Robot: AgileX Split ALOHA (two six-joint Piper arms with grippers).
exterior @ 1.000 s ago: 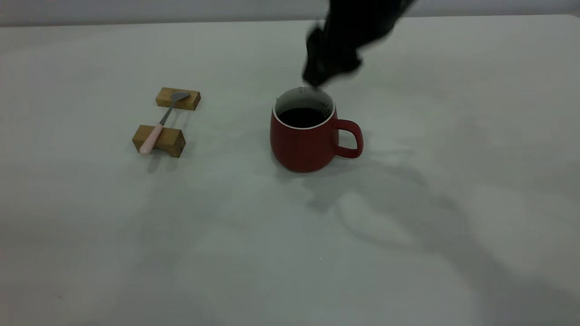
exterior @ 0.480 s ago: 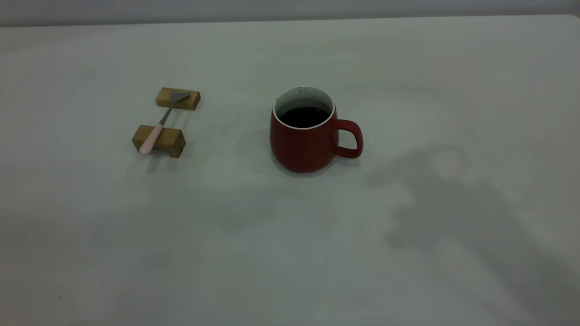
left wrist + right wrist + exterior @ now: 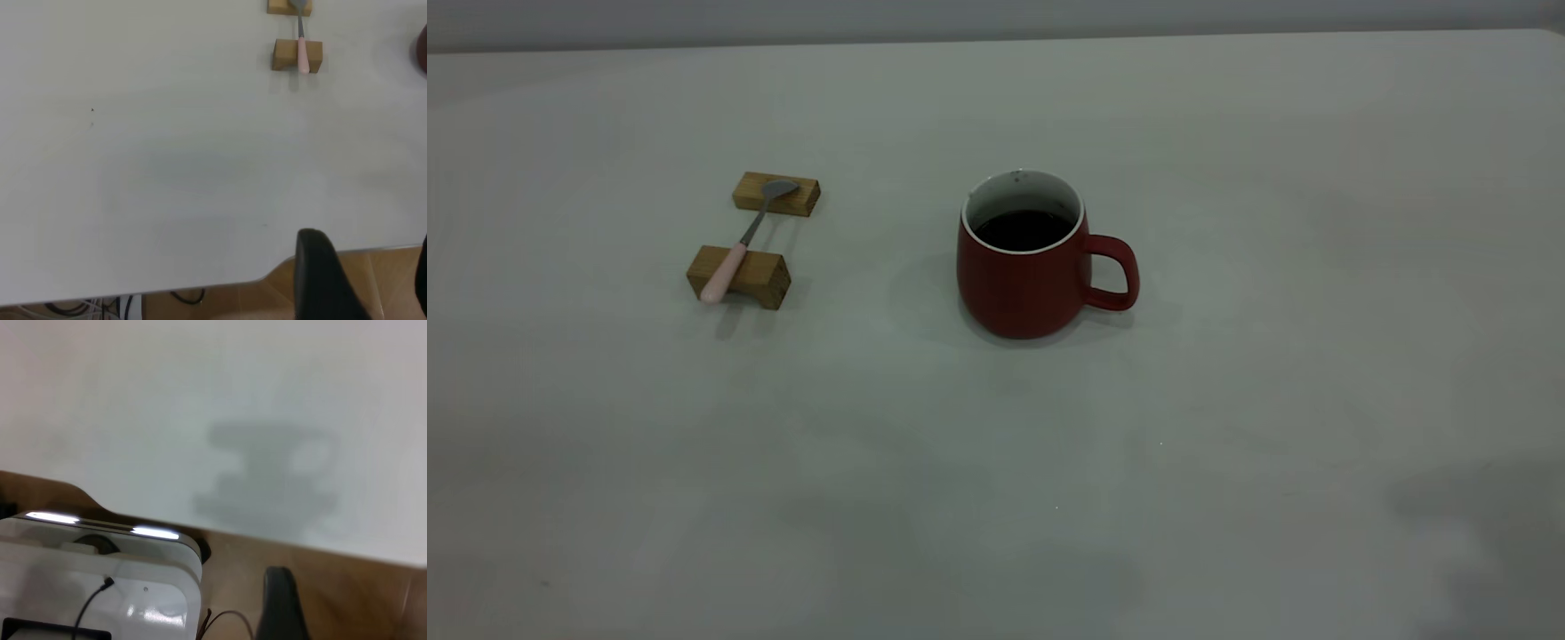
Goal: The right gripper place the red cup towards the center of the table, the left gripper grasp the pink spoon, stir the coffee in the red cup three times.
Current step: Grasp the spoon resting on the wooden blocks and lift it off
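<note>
Red cup (image 3: 1024, 284) — upright near centre of table (image 3: 1227, 444), handle toward right arm's side, well apart from both grippers. Pink spoon (image 3: 740, 238) laid across two wooden blocks (image 3: 767, 279), toward left arm's side of cup, untouched. Left gripper (image 3: 368, 267) back past table edge, fingers (image 3: 323, 280) part open, holding nothing, spoon far ahead. Right gripper (image 3: 283, 607) likewise off table edge — only one dark part visible, fingers open. Neither gripper visible in exterior view. Cup cut off at frame edge in left wrist view. Dark red rounded body, white interior, thin white rim; coffee (image 3: 1023, 229) nearly black, sitting below rim.
</note>
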